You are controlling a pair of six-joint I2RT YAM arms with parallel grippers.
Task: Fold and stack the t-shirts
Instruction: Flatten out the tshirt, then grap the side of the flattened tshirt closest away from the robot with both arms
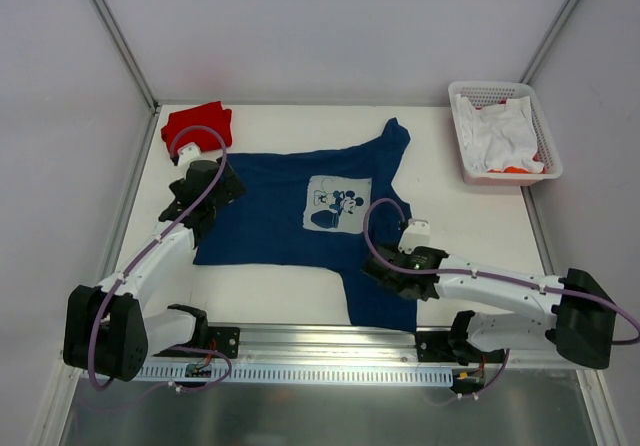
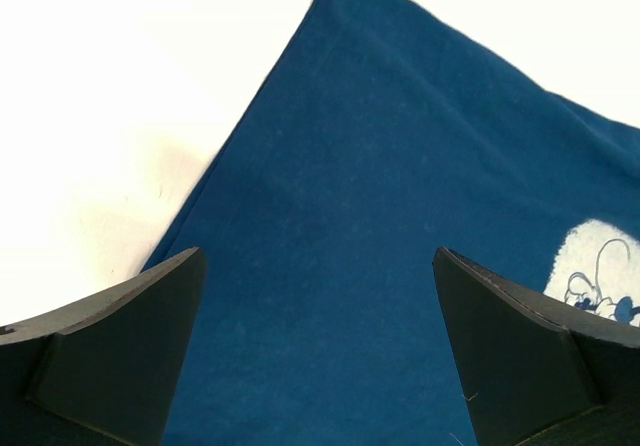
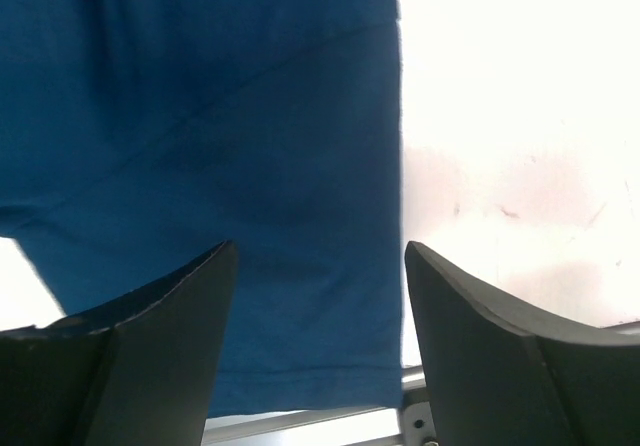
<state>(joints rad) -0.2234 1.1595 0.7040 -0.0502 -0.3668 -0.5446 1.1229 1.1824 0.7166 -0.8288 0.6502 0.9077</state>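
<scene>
Currently found navy t-shirt (image 1: 270, 216) spread flat, print side up, across the middle of the worktop (image 1: 470, 216), with white cartoon print (image 1: 337, 204) near its centre. Noted one sleeve reaching toward the far edge and the other lying at the near edge. Found red t-shirt (image 1: 197, 124) folded in the far left corner, just beside the navy cloth; unable to tell whether touching. Observed left gripper (image 1: 215, 191) over the navy shirt's left edge, jaws spread wide and holding nothing, with blue cloth below the fingers in the wrist view. Observed right gripper (image 1: 392, 269) over the sleeve at the near edge, jaws likewise apart and empty, with the cloth's right edge below the gap. Recorded a white basket (image 1: 540, 116) in the far right corner, containing white cloth (image 1: 500, 131).
</scene>
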